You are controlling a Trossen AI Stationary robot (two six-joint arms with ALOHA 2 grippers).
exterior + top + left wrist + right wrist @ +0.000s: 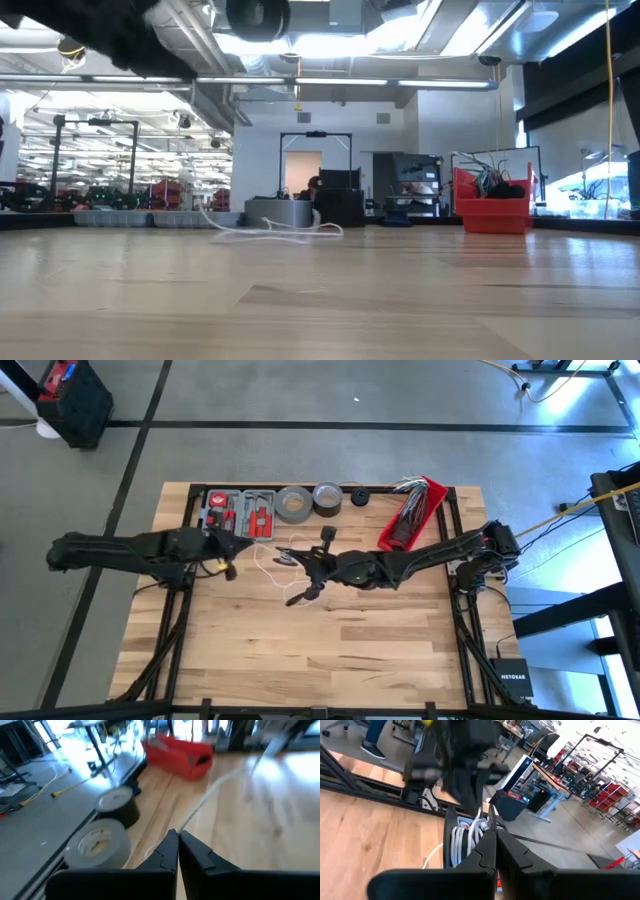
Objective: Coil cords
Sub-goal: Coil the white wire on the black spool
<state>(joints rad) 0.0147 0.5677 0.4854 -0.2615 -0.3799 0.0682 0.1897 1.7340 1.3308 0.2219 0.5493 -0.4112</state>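
Hard to see much of the white cord (268,563) from overhead: it's a thin loose tangle near the table's middle, partly covered by both arms. Left gripper (178,837) is clenched on a strand of it that runs off toward the right gripper. Right gripper (492,834) is pinched closed too, white loops bunched right at its tips, the left arm blurry behind. Tape rolls (295,504) sit at 12 o'clock. Bare wood (330,650) from 4 through 8 o'clock.
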